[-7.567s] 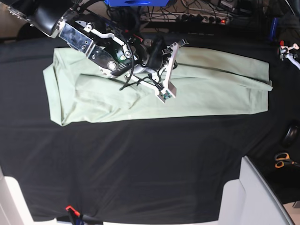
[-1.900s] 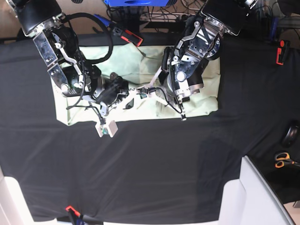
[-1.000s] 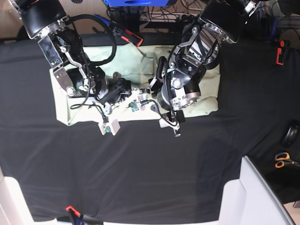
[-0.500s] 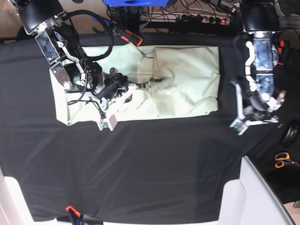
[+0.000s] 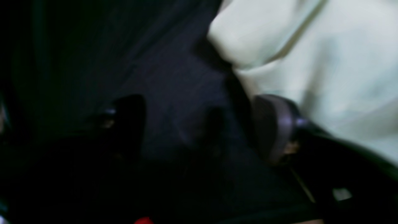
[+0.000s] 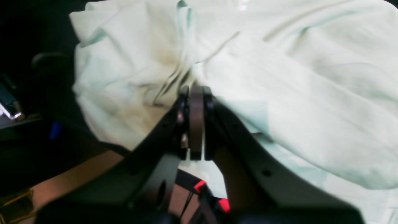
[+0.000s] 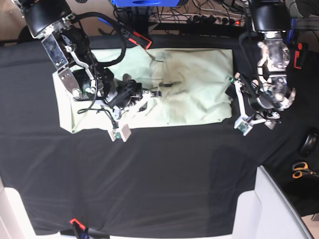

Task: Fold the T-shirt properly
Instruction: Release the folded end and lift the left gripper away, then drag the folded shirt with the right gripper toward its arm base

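Note:
The pale mint-green T-shirt lies on the black table cover at the back middle, its right part folded over to the left. My right gripper is over the shirt's middle. In the right wrist view its fingers are pressed together, with bunched creases of the shirt running into the tips. My left gripper is low over the black cover, right beside the shirt's right edge. In the blurred left wrist view it is open and empty, one finger next to the shirt's corner.
The black table cover spans the whole table. Scissors and a dark round object lie at the right edge. A white panel stands at the front right. Cables and a power strip run along the back.
My left arm has moved left from the table's right side to the shirt's right edge. Before that, the shirt's right part was folded over leftward. My right gripper has stayed over the shirt's middle.

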`<state>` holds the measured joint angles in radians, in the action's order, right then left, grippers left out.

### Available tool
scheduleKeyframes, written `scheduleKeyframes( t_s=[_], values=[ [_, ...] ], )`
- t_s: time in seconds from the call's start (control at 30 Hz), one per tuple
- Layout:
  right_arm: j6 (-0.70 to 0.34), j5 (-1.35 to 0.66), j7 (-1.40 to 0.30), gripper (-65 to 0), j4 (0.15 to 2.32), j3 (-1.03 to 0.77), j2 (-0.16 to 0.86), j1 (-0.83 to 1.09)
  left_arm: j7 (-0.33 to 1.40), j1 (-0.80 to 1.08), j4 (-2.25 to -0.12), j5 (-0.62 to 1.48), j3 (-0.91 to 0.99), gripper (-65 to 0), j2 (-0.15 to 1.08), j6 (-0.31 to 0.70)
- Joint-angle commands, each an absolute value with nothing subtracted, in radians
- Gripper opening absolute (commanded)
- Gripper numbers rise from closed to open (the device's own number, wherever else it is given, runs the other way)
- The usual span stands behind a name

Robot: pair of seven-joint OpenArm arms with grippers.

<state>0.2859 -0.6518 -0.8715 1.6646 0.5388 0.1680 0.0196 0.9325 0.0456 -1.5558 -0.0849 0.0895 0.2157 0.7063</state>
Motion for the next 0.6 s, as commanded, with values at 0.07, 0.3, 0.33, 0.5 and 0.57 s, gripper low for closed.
scheduleKeyframes(
  t_s=[0.07,0.3,0.33,0.5,0.57],
  values=[
    [0.28,-0.661,-0.858,-65.0,1.679,0.533,0.174,0.007,0.923,0.008,-1.555,-0.038,0.094,-2.0,0.234,0.698],
    [0.28,-0.661,-0.858,-65.0,1.679,0.533,0.174,0.007,0.923,-0.022,-1.526,-0.038,0.094,-11.4,0.185,0.698],
    [0.28,-0.661,-0.858,-65.0,1.679,0.535,0.174,0.007,0.923,-0.022,-1.526,-0.038,0.094,-12.8,0.179,0.698],
    [0.28,-0.661,-0.857,-65.0,1.679,0.535,0.174,0.008,0.923,-0.022,-1.526,-0.03,0.088,-20.2,0.16,0.698],
    [0.28,-0.661,-0.857,-65.0,1.679,0.535,0.174,0.008,0.923,-0.022,-1.529,-0.03,0.087,-22.3,0.16,0.698]
  ],
)
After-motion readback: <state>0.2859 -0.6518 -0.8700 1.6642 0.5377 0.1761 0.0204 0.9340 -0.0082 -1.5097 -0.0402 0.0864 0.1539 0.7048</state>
